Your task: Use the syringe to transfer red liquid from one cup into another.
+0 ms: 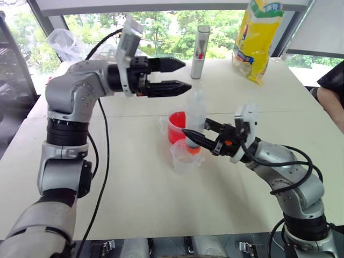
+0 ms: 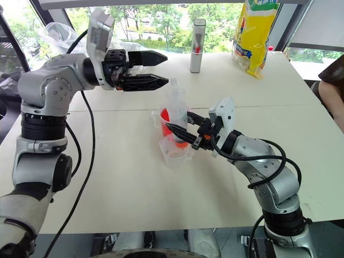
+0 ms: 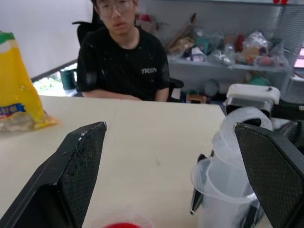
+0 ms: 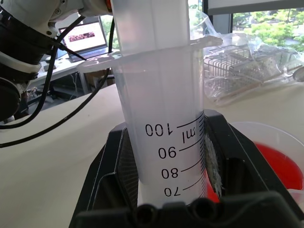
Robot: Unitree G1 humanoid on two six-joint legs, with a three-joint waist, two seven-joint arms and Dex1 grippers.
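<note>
While upright, clear syringe (scale printed), reddish-orange tip

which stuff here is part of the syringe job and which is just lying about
In the job: syringe, clamped upright in the right end effector; red beaker; small clear cup; open left end effector.

Lying about: yellow bag, grey cylinder, clear plastic bag.

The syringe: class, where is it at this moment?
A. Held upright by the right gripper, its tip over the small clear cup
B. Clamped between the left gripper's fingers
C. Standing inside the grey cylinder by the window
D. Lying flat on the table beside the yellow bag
A: the right gripper is shut on the syringe, which stands upright with its tip in the mouth of the small clear cup.
</note>
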